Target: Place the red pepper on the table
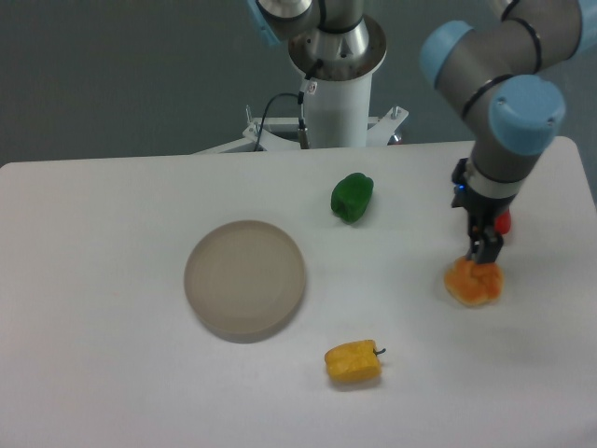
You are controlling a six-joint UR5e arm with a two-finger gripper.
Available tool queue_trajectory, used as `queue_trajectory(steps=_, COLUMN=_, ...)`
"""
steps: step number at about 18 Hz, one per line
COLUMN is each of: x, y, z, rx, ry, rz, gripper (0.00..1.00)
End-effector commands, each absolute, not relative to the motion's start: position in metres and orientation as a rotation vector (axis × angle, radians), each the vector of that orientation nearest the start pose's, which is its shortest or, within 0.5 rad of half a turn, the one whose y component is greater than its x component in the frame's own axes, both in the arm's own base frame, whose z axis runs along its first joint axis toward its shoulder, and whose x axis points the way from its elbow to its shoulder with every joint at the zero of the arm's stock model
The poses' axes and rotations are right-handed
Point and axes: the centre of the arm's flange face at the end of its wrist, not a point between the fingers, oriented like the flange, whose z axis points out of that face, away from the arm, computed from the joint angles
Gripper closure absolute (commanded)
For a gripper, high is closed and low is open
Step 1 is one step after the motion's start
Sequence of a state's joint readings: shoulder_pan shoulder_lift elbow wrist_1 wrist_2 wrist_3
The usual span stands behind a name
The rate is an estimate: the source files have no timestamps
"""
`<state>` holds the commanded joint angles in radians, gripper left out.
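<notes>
Gripper (485,254) pointing straight down at right side of table (112,373), fingertips just above or touching top of orange pepper (473,284). Finger spread not resolvable from this angle: dark fingers overlap into 1 mass, so open or closed cannot be told. Red pepper (503,222) only partly visible, a small red sliver just right of and behind gripper body, apparently resting on tabletop near right edge; contact with gripper unclear. Green pepper (352,197) lying near back centre of table, well apart from arm. Round beige-grey plate (244,279) left of centre. Yellow pepper (353,362) with dark stem toward front, between plate and orange pepper. Robot base column (336,84) behind back edge.
</notes>
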<state>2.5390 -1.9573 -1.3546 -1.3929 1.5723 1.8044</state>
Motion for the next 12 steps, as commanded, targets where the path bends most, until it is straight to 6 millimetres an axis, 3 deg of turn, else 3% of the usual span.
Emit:
queue_trajectory(steps=3, x=-0.443, y=0.491, z=0.386, rx=-2.890, ry=1.239, rz=0.006, gripper=0.00)
queue_trajectory(steps=12, x=-0.441, y=0.491, z=0.380, rx=-2.942, ry=1.101, rz=-0.010, gripper=0.00)
